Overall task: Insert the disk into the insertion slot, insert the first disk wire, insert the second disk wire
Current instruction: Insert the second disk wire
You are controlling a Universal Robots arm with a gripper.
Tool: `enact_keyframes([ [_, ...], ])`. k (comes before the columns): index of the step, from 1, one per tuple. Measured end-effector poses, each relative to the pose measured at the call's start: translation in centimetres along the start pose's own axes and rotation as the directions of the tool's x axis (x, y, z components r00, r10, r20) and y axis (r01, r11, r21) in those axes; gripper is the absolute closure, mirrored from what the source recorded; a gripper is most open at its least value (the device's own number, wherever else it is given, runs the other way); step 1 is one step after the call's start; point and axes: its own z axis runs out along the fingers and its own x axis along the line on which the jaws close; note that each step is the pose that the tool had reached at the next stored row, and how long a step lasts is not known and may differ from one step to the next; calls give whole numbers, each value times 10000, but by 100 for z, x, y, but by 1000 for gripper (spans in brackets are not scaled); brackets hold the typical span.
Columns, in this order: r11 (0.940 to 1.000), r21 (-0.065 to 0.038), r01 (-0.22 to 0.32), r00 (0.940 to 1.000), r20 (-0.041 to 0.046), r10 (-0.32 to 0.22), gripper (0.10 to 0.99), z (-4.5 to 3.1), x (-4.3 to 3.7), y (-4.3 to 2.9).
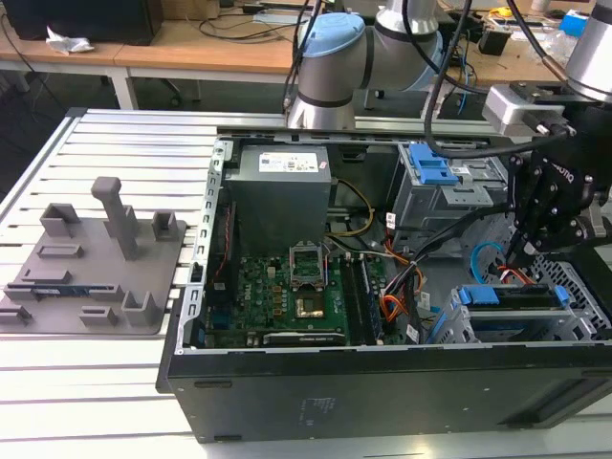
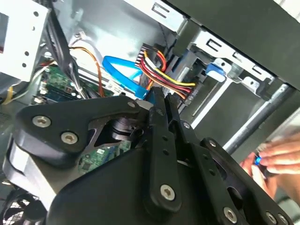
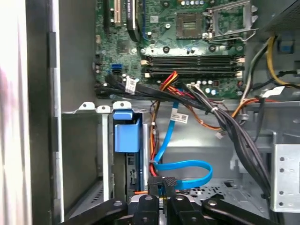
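Flat blue-framed dark metal disk (image 1: 513, 296) already seated in silver-grey perforated sheet-metal insertion slot (image 1: 583, 316), wire step apparently in hand: black gripper (image 3: 162, 183) just above, jaws pressed together beside flat bright blue cable (image 3: 180, 168), needing careful downward alignment with disk's connector.

Even bright room light; second wrist view foreground blurred.

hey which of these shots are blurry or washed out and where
Exterior view: evenly lit and mostly sharp; the disk sits in the slot under the dark hand. Second wrist view: the hand is close and soft, with a person's fingers smeared pale at the edge. First wrist view: the motherboard is sharp, while one side edge is washed out whitish.
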Motion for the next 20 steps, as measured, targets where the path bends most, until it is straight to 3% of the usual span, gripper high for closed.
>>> enact_keyframes([
  [1,10000,-2,-2,9999,170,2,925,5,38,6],
  [2,10000,-2,-1,9998,203,2,925,5,55,7],
  [5,10000,-3,-3,9998,203,3,925,6,64,10],
  [8,10000,-3,-3,9997,243,3,925,11,142,43],
  [9,10000,-4,-3,9994,344,3,925,15,200,48],
  [11,10000,-2,4,9977,682,-4,925,19,266,48],
  [13,10000,1,22,9960,894,-22,925,22,292,48],
  [20,10000,0,23,9958,911,-23,925,22,312,48],
])
